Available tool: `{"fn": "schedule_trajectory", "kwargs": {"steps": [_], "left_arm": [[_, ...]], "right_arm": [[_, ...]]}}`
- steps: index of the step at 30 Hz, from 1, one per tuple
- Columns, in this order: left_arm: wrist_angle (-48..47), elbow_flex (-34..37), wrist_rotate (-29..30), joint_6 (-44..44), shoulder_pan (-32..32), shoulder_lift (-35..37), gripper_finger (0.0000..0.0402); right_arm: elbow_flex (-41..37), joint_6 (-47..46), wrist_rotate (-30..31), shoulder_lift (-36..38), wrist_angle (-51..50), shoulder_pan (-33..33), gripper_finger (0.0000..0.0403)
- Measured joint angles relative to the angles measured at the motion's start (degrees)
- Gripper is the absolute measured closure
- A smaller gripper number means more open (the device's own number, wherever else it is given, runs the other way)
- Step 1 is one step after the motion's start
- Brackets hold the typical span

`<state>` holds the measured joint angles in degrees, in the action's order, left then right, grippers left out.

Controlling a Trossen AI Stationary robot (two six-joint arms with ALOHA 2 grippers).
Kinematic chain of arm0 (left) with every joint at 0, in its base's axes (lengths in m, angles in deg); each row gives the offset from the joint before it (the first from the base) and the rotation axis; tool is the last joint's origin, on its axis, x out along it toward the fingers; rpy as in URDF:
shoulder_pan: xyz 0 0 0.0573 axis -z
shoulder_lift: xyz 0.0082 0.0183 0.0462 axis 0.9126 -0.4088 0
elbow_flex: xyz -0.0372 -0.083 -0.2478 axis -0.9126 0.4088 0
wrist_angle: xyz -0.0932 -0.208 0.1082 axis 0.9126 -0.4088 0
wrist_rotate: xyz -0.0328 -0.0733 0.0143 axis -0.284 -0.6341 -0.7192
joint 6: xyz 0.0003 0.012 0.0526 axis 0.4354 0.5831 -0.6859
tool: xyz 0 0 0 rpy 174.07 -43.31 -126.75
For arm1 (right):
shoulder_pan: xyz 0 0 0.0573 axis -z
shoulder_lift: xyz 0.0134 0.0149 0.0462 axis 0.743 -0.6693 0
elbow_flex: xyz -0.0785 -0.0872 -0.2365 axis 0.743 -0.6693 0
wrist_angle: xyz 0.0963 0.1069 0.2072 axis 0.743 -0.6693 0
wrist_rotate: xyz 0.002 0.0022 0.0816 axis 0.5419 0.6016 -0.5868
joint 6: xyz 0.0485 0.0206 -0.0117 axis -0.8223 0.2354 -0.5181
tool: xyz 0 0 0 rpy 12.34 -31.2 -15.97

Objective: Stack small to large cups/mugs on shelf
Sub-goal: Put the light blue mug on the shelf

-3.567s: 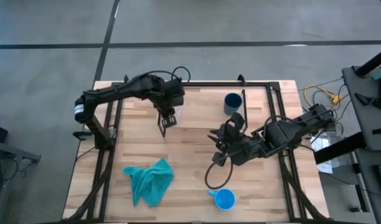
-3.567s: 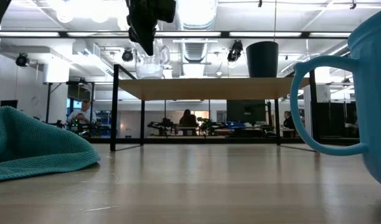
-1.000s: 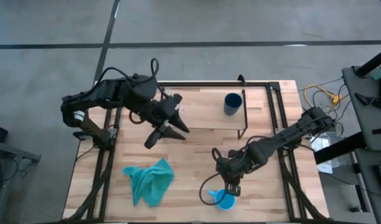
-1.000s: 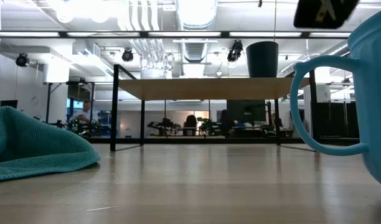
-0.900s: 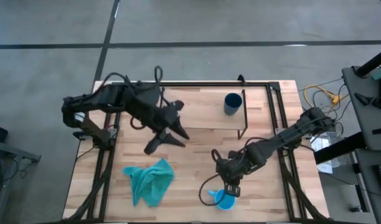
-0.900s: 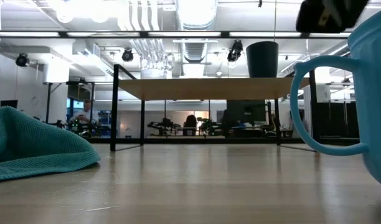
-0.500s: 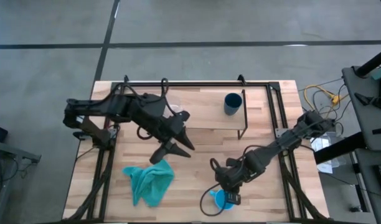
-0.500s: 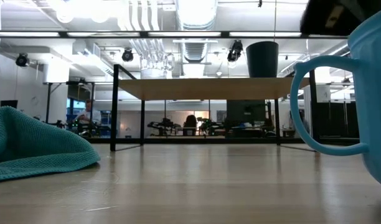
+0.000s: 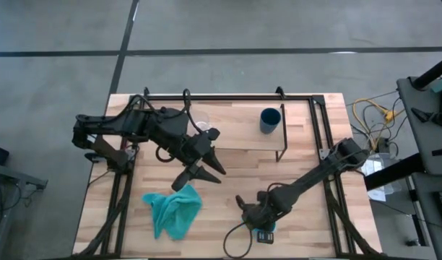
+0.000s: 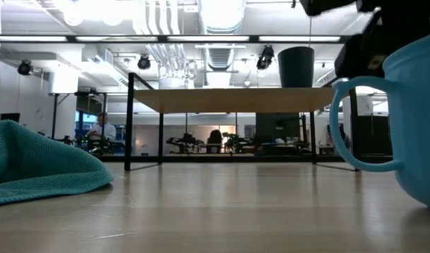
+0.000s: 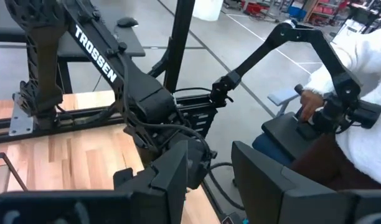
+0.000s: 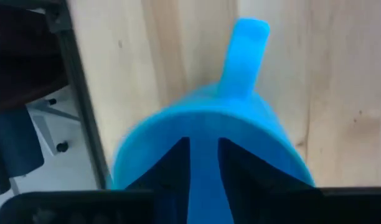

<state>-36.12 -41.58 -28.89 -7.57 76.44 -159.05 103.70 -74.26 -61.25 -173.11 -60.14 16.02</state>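
The bright blue mug (image 12: 206, 118) stands near the table's front edge, its handle (image 12: 243, 50) toward the table's left; it also fills the right of the low view (image 10: 412, 119). My right gripper (image 9: 263, 228) points down over the mug's mouth, its fingers a narrow gap apart (image 12: 203, 146). The dark navy cup (image 9: 270, 119) and the small clear cup (image 10: 176, 70) stand on the shelf (image 9: 239, 133). My left gripper (image 9: 199, 180) is open and empty above the table, in front of the shelf. My right gripper comes at the blue mug from above, pointing down. Both fingers (image 12: 175, 165) show inside the outline of the mug's rim (image 12: 147, 127), with blue between them. I cannot tell whether they touch the mug's wall. The mug stands upright on the table.
A teal cloth (image 9: 174, 211) lies crumpled at the front left, close to my left gripper. The shelf's black wire leg (image 9: 282, 153) stands to the right of the board. A person's white sleeve (image 11: 365, 87) shows beyond the table's right side.
My right gripper has gone toward the table's near edge and down over the blue mug, which has shifted a little on the table. My left gripper has gone from the shelf toward the near edge, opening.
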Motion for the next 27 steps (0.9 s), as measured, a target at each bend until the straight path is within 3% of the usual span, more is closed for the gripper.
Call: {"fn": "schedule_trajectory", "kwargs": {"steps": [8,14,27], "left_arm": [[-0.1,0.0,0.0,0.0,0.0,0.1,0.0289],[-0.2,0.0,0.0,0.0,0.0,0.1,0.0289],[-0.3,0.0,0.0,0.0,-0.1,0.2,0.0289]], "right_arm": [[6.4,0.2,0.6,2.9,-5.5,0.0,0.0319],[11.8,6.4,9.0,3.4,-16.9,0.0,0.0315],[10.0,11.1,9.2,0.7,-17.3,0.5,0.0299]]}}
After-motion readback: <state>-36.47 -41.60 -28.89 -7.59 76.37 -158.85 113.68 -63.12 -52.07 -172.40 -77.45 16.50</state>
